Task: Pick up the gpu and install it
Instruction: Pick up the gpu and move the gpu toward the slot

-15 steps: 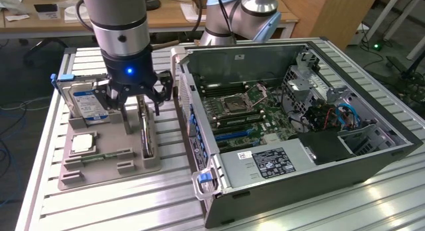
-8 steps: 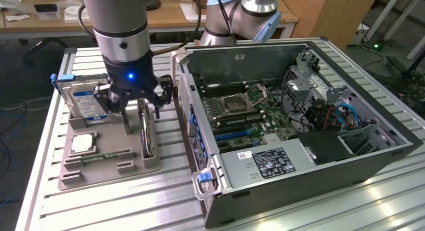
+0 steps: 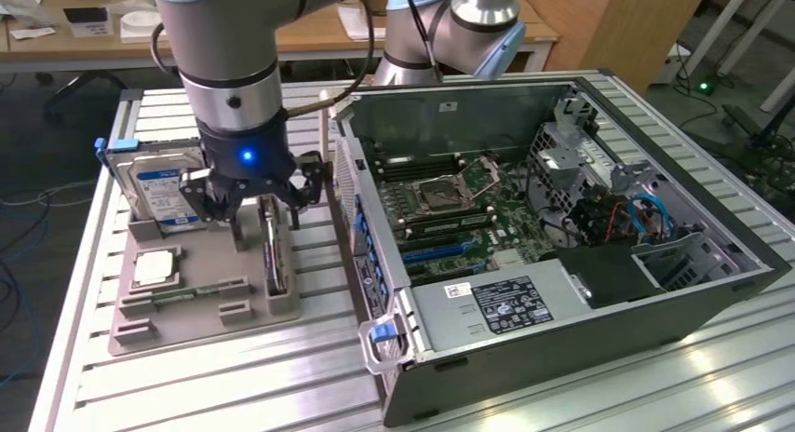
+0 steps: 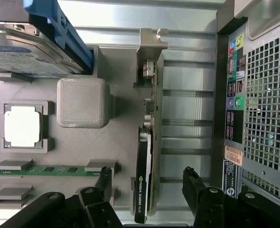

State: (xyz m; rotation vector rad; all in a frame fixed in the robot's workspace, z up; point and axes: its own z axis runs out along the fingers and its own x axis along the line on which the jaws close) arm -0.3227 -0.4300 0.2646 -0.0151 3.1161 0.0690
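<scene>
The gpu (image 3: 274,255) stands on its long edge in a slot of the grey holder (image 3: 211,311), a dark card with a silver bracket (image 4: 152,42) at one end. My gripper (image 3: 261,207) hangs directly over it, open. In the wrist view the gpu (image 4: 147,142) runs between my two black fingers (image 4: 104,180), which straddle its labelled end without touching it; the gripper (image 4: 147,175) holds nothing. The open computer case (image 3: 559,236) lies at the exterior view's right, with its motherboard (image 3: 460,209) exposed.
The holder (image 4: 116,142) also carries a hard drive (image 3: 162,185) in a blue frame, a square processor (image 3: 153,264) and a green memory stick (image 3: 186,292). The case's rear ports (image 4: 235,90) are close beside the gpu. A second arm's base (image 3: 460,32) stands behind the case.
</scene>
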